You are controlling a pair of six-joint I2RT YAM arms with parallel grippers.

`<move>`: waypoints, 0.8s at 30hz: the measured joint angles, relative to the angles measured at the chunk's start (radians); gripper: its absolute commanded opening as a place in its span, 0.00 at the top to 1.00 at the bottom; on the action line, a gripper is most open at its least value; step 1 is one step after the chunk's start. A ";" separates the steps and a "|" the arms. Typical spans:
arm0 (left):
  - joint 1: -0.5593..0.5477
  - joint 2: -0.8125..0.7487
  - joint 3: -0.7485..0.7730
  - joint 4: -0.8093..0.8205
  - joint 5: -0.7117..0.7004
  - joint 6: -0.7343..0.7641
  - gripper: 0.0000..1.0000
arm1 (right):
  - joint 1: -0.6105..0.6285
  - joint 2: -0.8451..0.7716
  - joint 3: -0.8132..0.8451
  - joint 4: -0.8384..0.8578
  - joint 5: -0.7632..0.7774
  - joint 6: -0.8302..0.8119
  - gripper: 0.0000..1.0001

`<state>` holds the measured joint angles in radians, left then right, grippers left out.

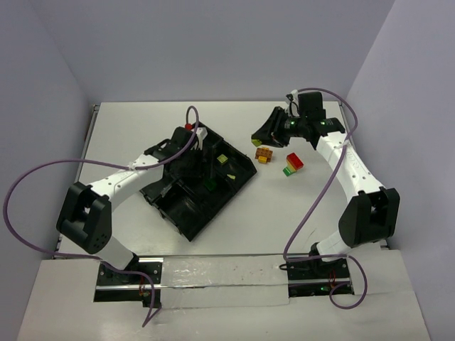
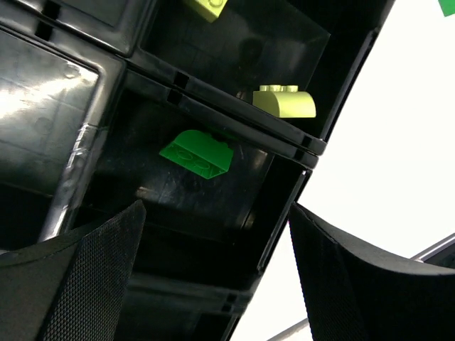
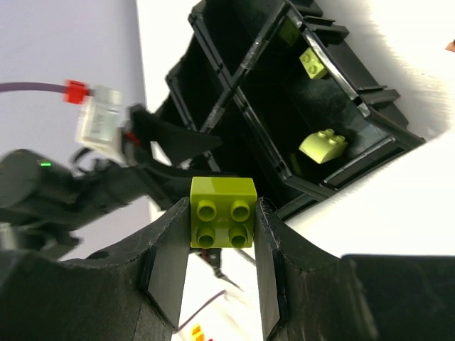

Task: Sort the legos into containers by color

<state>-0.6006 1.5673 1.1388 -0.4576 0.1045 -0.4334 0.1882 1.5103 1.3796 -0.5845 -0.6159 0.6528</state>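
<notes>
The black tray [image 1: 186,222] lies at the table's middle, turned at an angle. My left gripper [image 1: 210,169] hangs open and empty over it. In the left wrist view [image 2: 217,209] a green brick [image 2: 195,153] lies in the compartment below the jaws. A pale yellow-green brick [image 2: 284,101] lies in the adjoining one. My right gripper [image 1: 260,137] is shut on a yellow-green brick [image 3: 222,212] and holds it above the table, just right of the tray [image 3: 284,106]. Orange [image 1: 264,152], yellow [image 1: 263,160], red [image 1: 295,161] and green [image 1: 288,171] bricks lie loose on the table.
Two pale yellow-green bricks [image 3: 323,145] show in one tray compartment in the right wrist view. The left arm's purple cable [image 1: 190,117] arches over the tray's far corner. White walls close in the table at the back and sides.
</notes>
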 measured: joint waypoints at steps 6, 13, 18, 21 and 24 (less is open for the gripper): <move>0.022 -0.070 0.143 -0.126 -0.068 0.017 0.11 | 0.144 -0.009 0.015 -0.042 0.098 -0.085 1.00; 0.239 -0.153 0.335 -0.193 -0.143 -0.049 0.06 | 0.476 0.035 0.074 -0.039 0.154 -0.185 1.00; 0.331 -0.197 0.346 -0.222 -0.231 -0.114 0.06 | 0.650 0.169 0.134 -0.039 0.221 -0.230 1.00; 0.335 -0.213 0.345 -0.227 -0.259 -0.141 0.06 | 0.721 0.276 0.187 -0.044 0.272 -0.247 0.97; 0.342 -0.234 0.326 -0.227 -0.290 -0.164 0.06 | 0.756 0.356 0.222 -0.052 0.312 -0.254 0.93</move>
<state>-0.2589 1.3334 1.4652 -0.6849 -0.1858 -0.5973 0.9438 1.8662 1.6012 -0.6364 -0.3034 0.3991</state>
